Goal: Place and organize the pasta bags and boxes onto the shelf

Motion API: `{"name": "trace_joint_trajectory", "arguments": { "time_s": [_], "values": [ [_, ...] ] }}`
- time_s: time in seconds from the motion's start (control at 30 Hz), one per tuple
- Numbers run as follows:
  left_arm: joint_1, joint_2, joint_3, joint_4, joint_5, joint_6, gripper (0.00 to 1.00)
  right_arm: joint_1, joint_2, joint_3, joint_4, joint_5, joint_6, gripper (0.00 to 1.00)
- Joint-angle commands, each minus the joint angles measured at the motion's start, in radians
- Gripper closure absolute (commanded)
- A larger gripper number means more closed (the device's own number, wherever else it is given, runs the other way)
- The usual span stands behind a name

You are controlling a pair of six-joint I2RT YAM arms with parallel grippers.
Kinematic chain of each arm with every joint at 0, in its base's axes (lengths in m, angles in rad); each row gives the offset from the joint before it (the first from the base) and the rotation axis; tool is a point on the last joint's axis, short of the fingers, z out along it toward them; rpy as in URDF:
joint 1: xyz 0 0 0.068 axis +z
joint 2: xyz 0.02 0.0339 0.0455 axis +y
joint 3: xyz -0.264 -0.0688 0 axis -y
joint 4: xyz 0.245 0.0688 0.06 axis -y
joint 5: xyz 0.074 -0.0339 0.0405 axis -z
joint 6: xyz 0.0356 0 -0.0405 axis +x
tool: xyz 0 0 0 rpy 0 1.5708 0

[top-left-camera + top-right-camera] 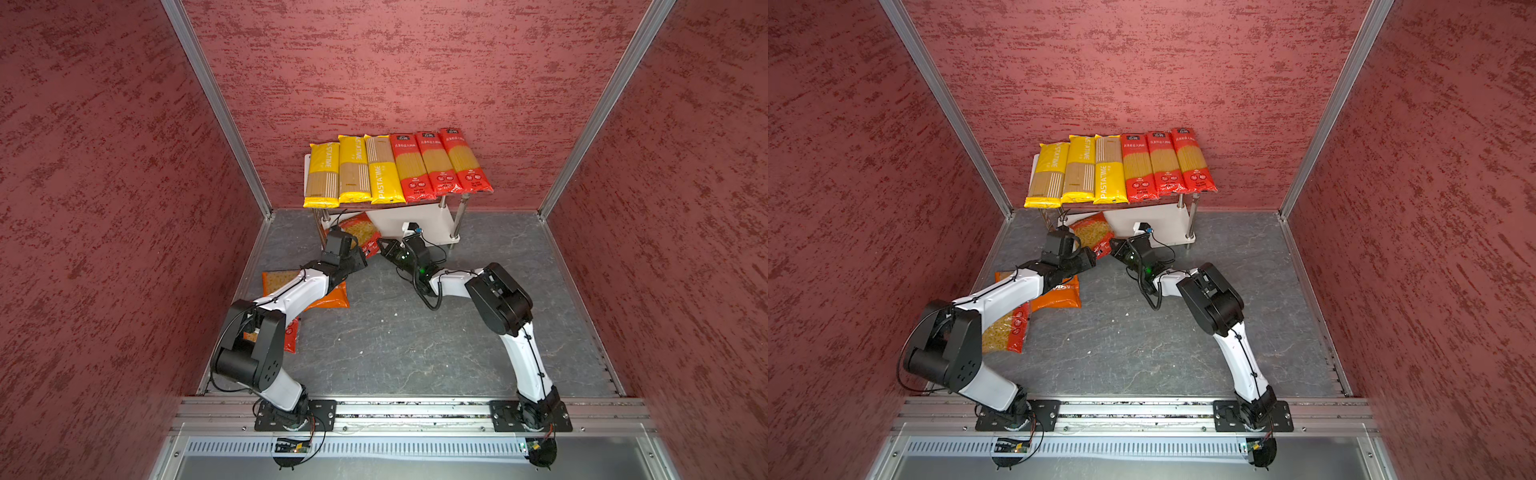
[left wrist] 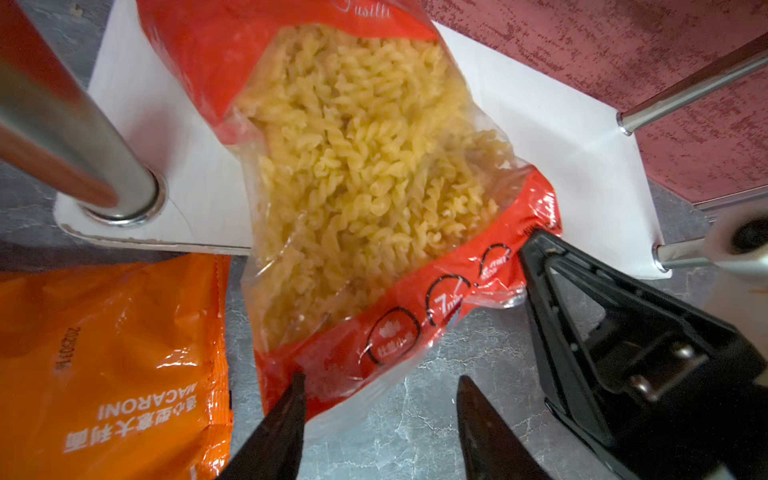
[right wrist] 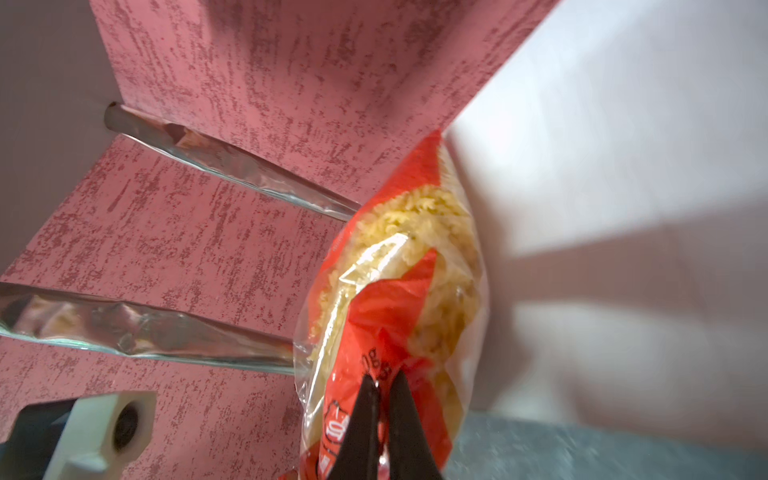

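The shelf [image 1: 415, 222] carries three yellow spaghetti packs [image 1: 353, 170] and three red spaghetti bags [image 1: 440, 164] side by side on its top board. A red fusilli bag [image 2: 357, 166] lies slanted, its far part on the white lower board [image 2: 540, 124] and its near end over the floor. My right gripper [image 3: 384, 378] is shut on that bag's near corner, also seen in a top view [image 1: 381, 246]. My left gripper [image 2: 381, 377] is open at the bag's near edge, with one fingertip [image 2: 297, 386] over its sealed end.
An orange macaroni bag [image 2: 112, 353] lies on the floor under my left arm. Another red short-pasta bag [image 1: 1005, 328] lies beneath the left elbow. A chrome post [image 2: 83, 137] stands at the lower board's left front corner, close to the fusilli bag.
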Motion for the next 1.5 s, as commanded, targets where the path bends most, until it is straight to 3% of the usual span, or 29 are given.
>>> {"name": "trace_joint_trajectory", "arguments": {
  "time_s": [0.0,0.13,0.37,0.7,0.87,1.23,1.47],
  "values": [
    [-0.001,0.054,0.036,0.016,0.012,0.001,0.42,0.005,-0.076,-0.080,0.086,0.065,0.050,1.00],
    [-0.002,0.086,0.083,0.009,0.020,0.022,0.42,0.024,-0.097,-0.147,0.170,0.073,0.106,1.00],
    [0.004,0.013,0.116,-0.061,-0.007,0.077,0.42,0.066,-0.055,-0.075,0.159,0.012,0.164,1.00],
    [-0.030,-0.120,-0.089,-0.003,0.037,-0.037,0.41,0.060,-0.011,-0.003,0.132,0.018,0.185,1.00],
    [-0.065,-0.076,-0.108,0.024,0.048,-0.039,0.41,0.058,0.003,0.040,0.125,0.007,0.198,1.00],
    [0.059,0.059,0.031,0.031,0.077,0.023,0.42,0.069,-0.077,-0.137,0.220,0.011,0.257,1.00],
    [0.084,0.104,0.117,-0.005,0.078,0.059,0.42,0.071,-0.038,-0.051,0.162,-0.011,0.229,1.00]
  ]
}}
